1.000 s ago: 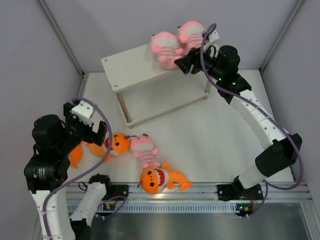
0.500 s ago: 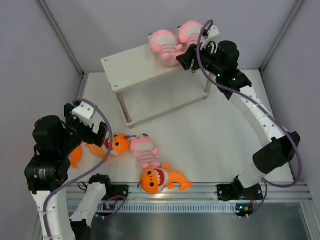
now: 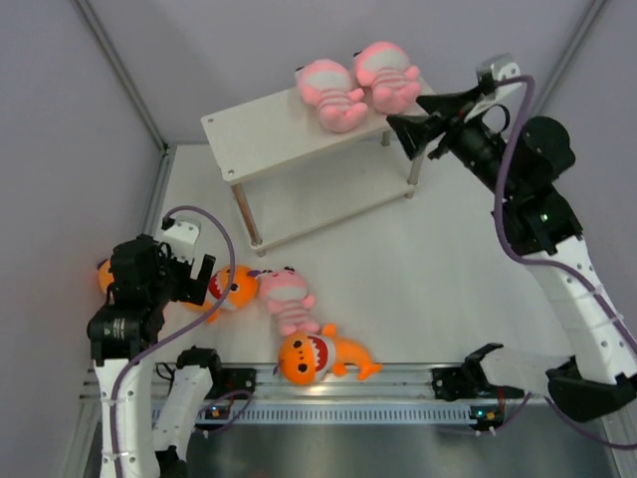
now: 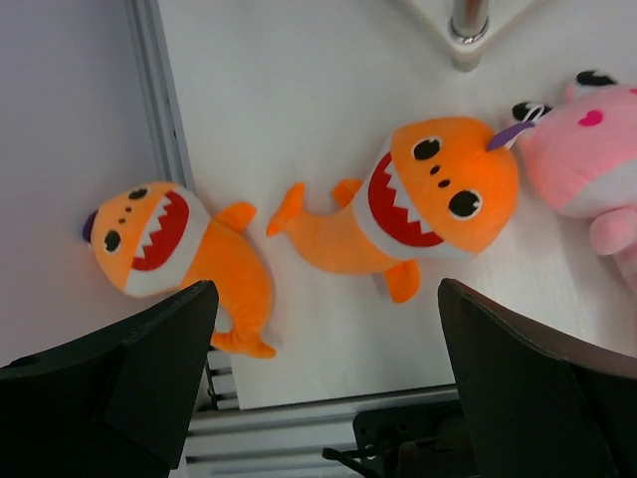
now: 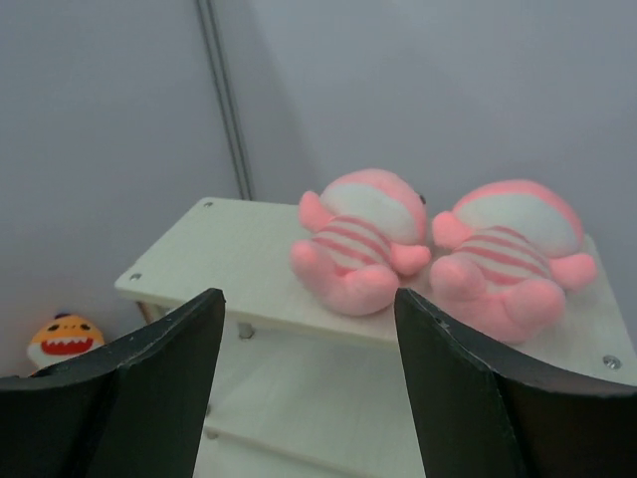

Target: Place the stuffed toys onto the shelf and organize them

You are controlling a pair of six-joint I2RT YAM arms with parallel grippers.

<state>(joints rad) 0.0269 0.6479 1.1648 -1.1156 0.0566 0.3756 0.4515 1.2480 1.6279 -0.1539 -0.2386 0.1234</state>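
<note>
Two pink toys (image 5: pixel 363 239) sit on shelf (image 5: pixel 219 254) ahead of spread, empty right fingers (image 5: pixel 149 378). Left fingers (image 4: pixel 149 368) spread above orange shark (image 4: pixel 438 189); next, I judge: descend, pinch.

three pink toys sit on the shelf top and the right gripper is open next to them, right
No, only two pink toys sit on the shelf top; the third lies on the table, as the top view shows. The right gripper is open next to them.
</note>
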